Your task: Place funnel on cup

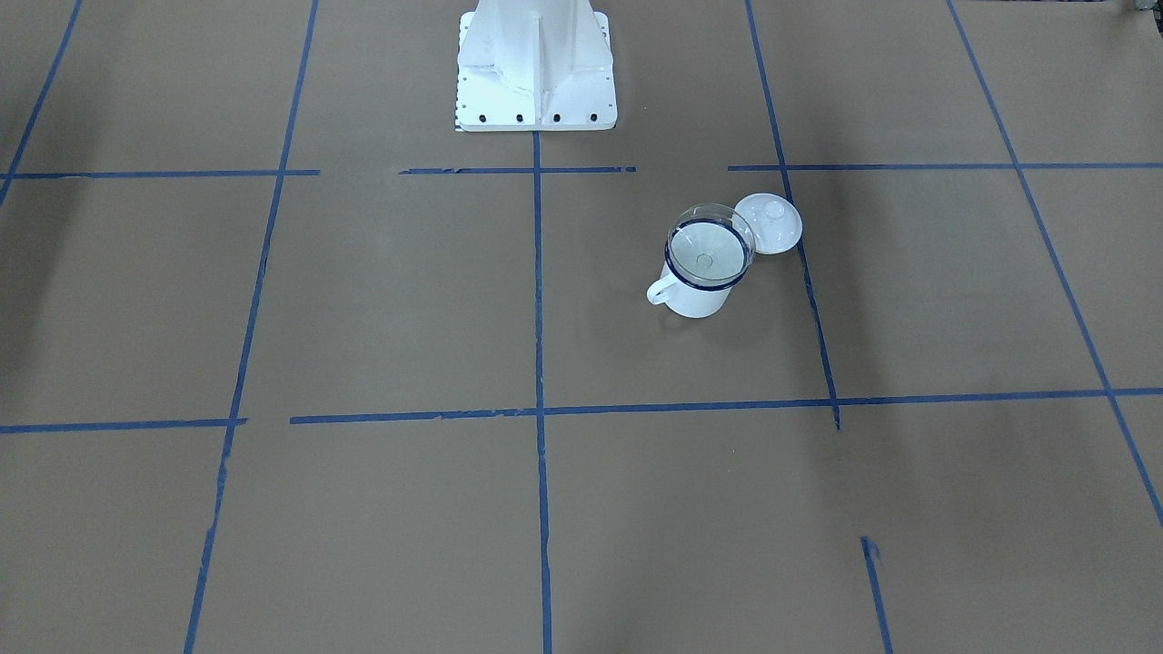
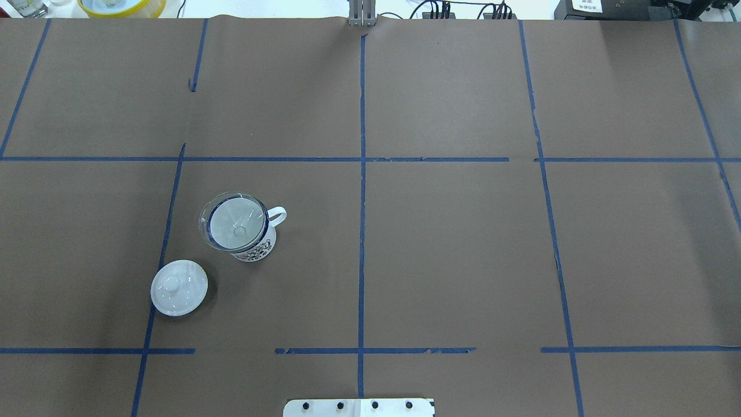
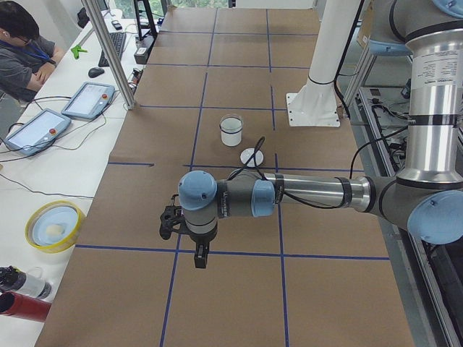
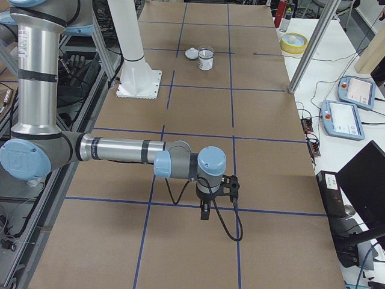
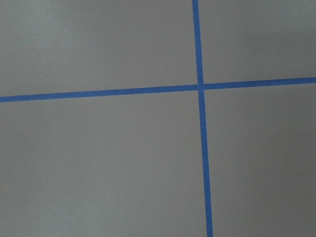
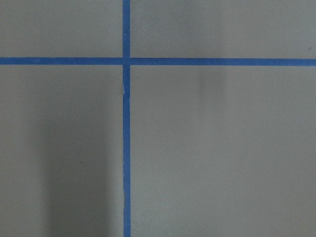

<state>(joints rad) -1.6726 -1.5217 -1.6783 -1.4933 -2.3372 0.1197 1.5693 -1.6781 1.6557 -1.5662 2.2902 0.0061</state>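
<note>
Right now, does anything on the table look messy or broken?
Nothing stands out. The funnel sits upright in the cup, and the lid lies knob-up beside it, not touching. No spill shows.

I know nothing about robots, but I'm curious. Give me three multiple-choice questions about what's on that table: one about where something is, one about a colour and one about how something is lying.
1. Where is the funnel in relation to the cup?
A. Beside it, lying on its side
B. Sitting upright in its mouth
C. Underneath it

2. What colour is the cup's rim?
A. Dark blue
B. Red
C. Yellow

3. How is the lid placed?
A. Closing the cup
B. Standing on its edge
C. Lying flat on the table, knob up, apart from the cup

Answers:
1 B: the overhead view shows the clear bowl resting on the cup's rim.
2 A: a dark blue ring circles the white cup's top.
3 C: the overhead view shows brown paper between lid and cup.
</note>
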